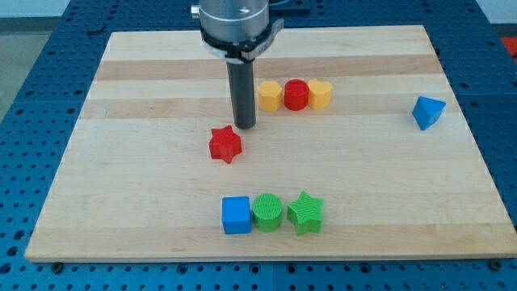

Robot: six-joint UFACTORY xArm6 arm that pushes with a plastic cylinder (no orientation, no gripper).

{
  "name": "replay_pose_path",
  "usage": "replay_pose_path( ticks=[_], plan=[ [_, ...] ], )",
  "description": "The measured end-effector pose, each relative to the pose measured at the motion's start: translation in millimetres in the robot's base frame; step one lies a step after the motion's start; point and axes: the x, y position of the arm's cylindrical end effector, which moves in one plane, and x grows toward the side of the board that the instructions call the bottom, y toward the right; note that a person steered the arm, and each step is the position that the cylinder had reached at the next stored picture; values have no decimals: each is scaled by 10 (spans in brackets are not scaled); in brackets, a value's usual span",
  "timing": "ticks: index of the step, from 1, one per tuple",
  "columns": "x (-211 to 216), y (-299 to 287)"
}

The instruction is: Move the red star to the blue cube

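The red star [225, 145] lies on the wooden board [121, 162], left of centre. The blue cube [236, 215] sits near the view's bottom, below the star and slightly to its right, at the left end of a row with a green cylinder [267, 212] and a green star [306, 213]. My tip [245, 126] is just above and to the right of the red star, close to its upper right point; I cannot tell if it touches.
A row of a yellow hexagon block [270, 95], a red cylinder [296, 94] and a yellow heart block [321, 94] lies right of the rod. A blue triangular block [428, 112] sits near the board's right edge.
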Motion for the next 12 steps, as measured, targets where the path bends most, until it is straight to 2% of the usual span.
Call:
replay_pose_path(
  ticks=[1,3,4,5,6,7,9,12],
  plan=[
    [8,-12],
    [680,-12],
    [654,-12],
    [249,-12],
    [33,-29],
    [57,-56],
    [750,-87],
    [51,-293]
  ],
)
